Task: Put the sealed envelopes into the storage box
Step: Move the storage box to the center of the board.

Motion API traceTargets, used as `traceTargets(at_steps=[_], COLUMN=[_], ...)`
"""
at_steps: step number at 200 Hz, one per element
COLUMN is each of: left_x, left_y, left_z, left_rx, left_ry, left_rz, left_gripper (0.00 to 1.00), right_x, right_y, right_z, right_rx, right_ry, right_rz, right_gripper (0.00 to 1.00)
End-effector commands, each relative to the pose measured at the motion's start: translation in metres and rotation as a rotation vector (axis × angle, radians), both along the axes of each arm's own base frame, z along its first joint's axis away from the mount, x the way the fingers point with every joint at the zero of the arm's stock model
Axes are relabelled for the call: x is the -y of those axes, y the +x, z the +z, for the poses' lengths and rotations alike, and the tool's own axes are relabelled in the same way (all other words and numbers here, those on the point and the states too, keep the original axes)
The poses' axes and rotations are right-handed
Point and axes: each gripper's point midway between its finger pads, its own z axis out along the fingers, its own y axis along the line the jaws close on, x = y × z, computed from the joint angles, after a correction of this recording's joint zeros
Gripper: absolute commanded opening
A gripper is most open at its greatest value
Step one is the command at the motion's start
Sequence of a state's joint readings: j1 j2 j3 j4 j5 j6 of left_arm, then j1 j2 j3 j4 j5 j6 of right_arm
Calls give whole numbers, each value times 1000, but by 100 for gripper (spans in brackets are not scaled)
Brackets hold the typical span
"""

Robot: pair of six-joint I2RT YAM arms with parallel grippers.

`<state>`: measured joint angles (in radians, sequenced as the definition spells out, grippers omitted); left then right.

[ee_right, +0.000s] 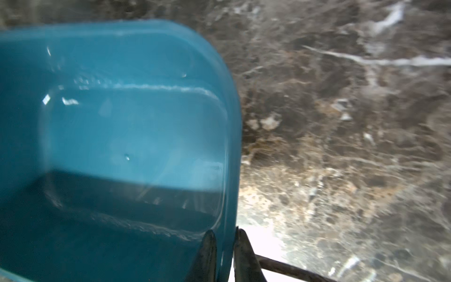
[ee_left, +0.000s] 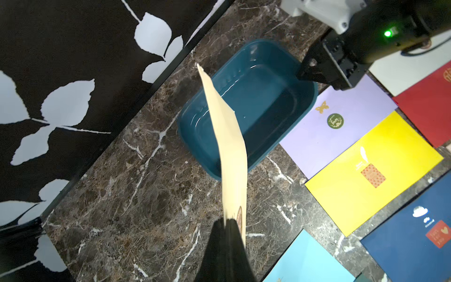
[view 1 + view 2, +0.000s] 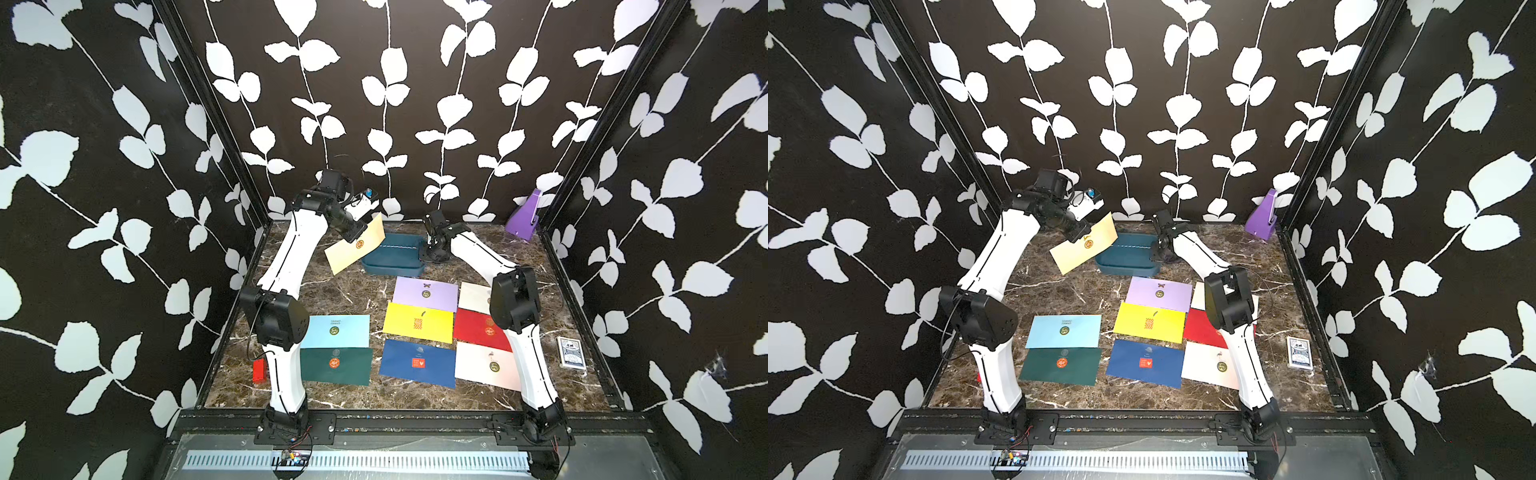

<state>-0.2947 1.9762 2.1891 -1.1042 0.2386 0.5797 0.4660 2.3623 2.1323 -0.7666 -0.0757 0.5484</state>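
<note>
Left claw [image 3: 360, 236]: closed tight on one edge of the cream envelope [image 3: 347, 257], just beside its round seal.
Cream envelope: held tilted and clear of the surface [image 3: 332, 286], at 9 o'clock of the storage box [image 3: 386, 271]; one corner is seen in front of the box's end in both top views.
Right claw [image 1: 225, 235]: drawn in narrow around the box's rim at its 3 o'clock end, with one finger [image 1: 207, 251] inside the wall and one outside.
Storage box: set at 12 o'clock on the surface.
Row nearest the box: lilac envelope [image 3: 424, 293] and white envelope [image 3: 473, 297], the latter partly hidden by the right arm.
Middle row: light blue envelope [image 3: 336, 330], yellow envelope [image 3: 417, 322], red envelope [image 3: 478, 328].
Row at 6 o'clock: dark green envelope [image 3: 336, 365], navy envelope [image 3: 417, 363], pale pink envelope [image 3: 486, 365]; all are laid flat.
Card deck [image 3: 572, 353]: placed at the 3 o'clock edge, apart from the envelopes.
</note>
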Motion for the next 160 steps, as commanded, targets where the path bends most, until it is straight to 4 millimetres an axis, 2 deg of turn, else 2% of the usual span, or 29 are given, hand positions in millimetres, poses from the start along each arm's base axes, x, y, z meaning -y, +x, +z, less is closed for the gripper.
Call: traceTargets(at_steps=[1,38,61,80,133,160], left_x=[7,13,13,12,2,-9], left_y=[-16,-22,-13,-6,4,1], left_z=[0,-17,-28,-37,-71,-76], left_rx=[-10,-45,-51,-80,-179,-201], left_ry=[11,28,34,18,-19,24], left_rz=[-144,-256,-268,-262,-235,-223], left_gripper=[1,0,0,0,0,0], right_x=[-36,-74,-99,-110,-113,-109], right_y=[1,-7,-16,-22,-31,-32], right_z=[14,18,19,16,8,2], right_rx=[45,64,70,62,48,36], right_ry=[53,113,158,168,179,159], right_rz=[116,185,233,243,230,222], right_gripper=[15,13,12,12,12,11])
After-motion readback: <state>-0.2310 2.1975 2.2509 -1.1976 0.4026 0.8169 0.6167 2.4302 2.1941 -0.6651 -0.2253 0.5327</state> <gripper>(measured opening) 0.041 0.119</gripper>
